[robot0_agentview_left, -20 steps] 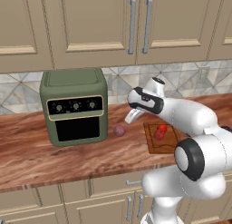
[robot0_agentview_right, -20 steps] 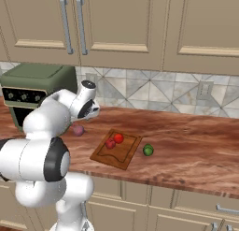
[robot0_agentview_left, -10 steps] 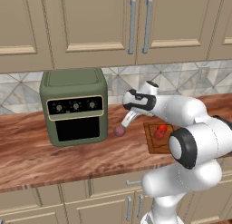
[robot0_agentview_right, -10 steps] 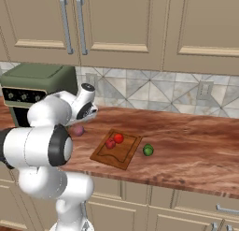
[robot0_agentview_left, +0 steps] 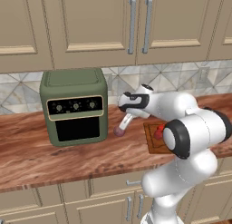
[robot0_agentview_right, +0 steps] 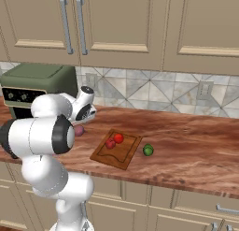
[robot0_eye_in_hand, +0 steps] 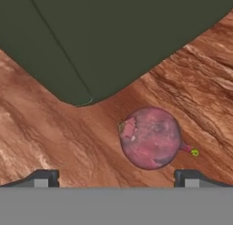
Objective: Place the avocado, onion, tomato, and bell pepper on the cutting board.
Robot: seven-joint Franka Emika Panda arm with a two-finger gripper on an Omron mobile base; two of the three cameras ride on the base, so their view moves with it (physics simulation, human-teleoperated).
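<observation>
Two veggies on board: we see the tomato [robot0_agentview_right: 118, 138] and the bell pepper [robot0_agentview_right: 110, 143] sitting on the cutting board [robot0_agentview_right: 116, 148], touching or nearly so, well off to the side of our hand.
Onion: the onion [robot0_eye_in_hand: 150, 137] lies on the reddish countertop [robot0_eye_in_hand: 54, 137], right ahead of our fingertips and a bit toward the right-hand tip in the hand view. In the left base view it sits just under our gripper, near the front corner of the oven.
Our hand: the gripper [robot0_agentview_left: 123, 124] points down at the onion [robot0_agentview_left: 119, 131]. Its jaws stand wide apart, one tip at each bottom corner of the hand view, with the onion between their lines but beyond them, so nothing is gripped. We can't say if the tips touch the countertop.
Oven: the green toaster oven [robot0_agentview_left: 74, 106] is just beyond the onion from our hand, its dark side taking up the top of the hand view. The onion is close to its corner, not touching as far as we can see.
Avocado: the avocado [robot0_agentview_right: 148, 150] rests on the countertop just past the far edge of the cutting board, farthest from our hand.
</observation>
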